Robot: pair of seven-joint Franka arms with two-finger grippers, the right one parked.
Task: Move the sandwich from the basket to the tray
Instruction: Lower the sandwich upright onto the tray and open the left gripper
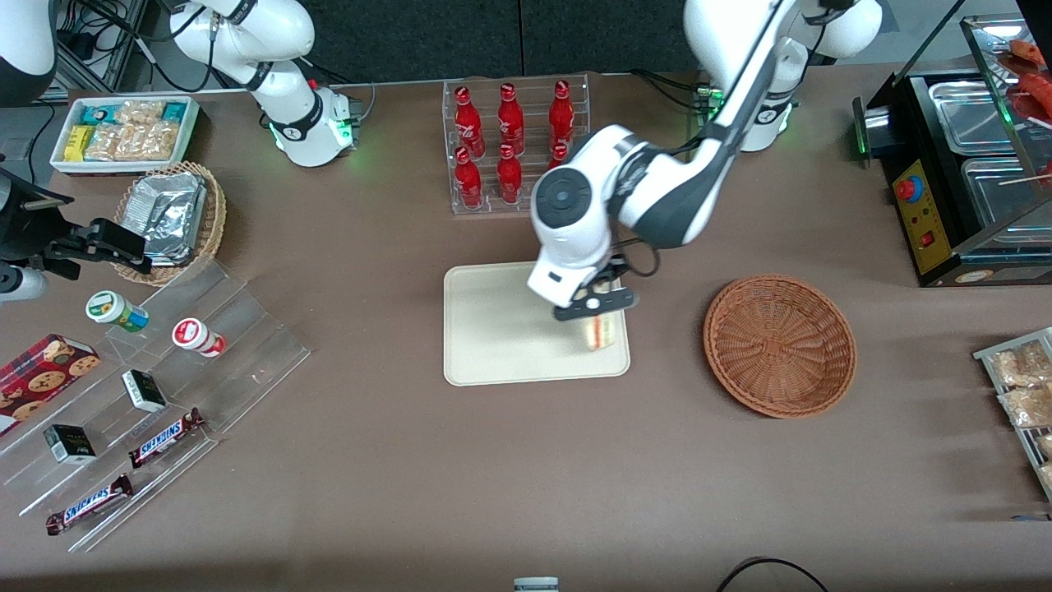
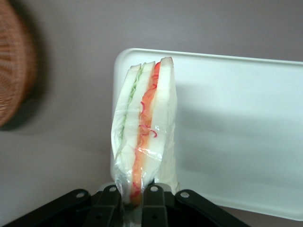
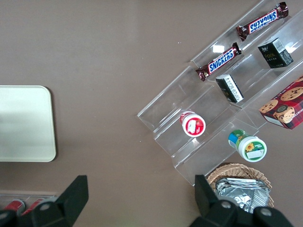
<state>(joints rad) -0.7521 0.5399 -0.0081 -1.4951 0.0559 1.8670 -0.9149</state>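
Note:
My left gripper [image 1: 595,309] is shut on the sandwich [image 1: 599,334], a clear-wrapped wedge of white bread with red and green filling. It hangs over the cream tray [image 1: 493,329], at the tray's edge nearest the basket [image 1: 779,345]. In the left wrist view the gripper [image 2: 135,201] pinches the wrapped end of the sandwich [image 2: 147,123], whose tip points over the tray's rim [image 2: 236,118]. Whether the sandwich touches the tray I cannot tell. The reddish-brown wicker basket [image 2: 14,71] stands empty beside the tray, toward the working arm's end of the table.
A clear rack of red bottles [image 1: 514,148] stands farther from the front camera than the tray. Acrylic steps [image 1: 164,386] with snack bars and cups, a tan basket of foil packets [image 1: 173,218] and a white snack bin [image 1: 123,131] lie toward the parked arm's end. A black warmer case [image 1: 962,173] stands toward the working arm's end.

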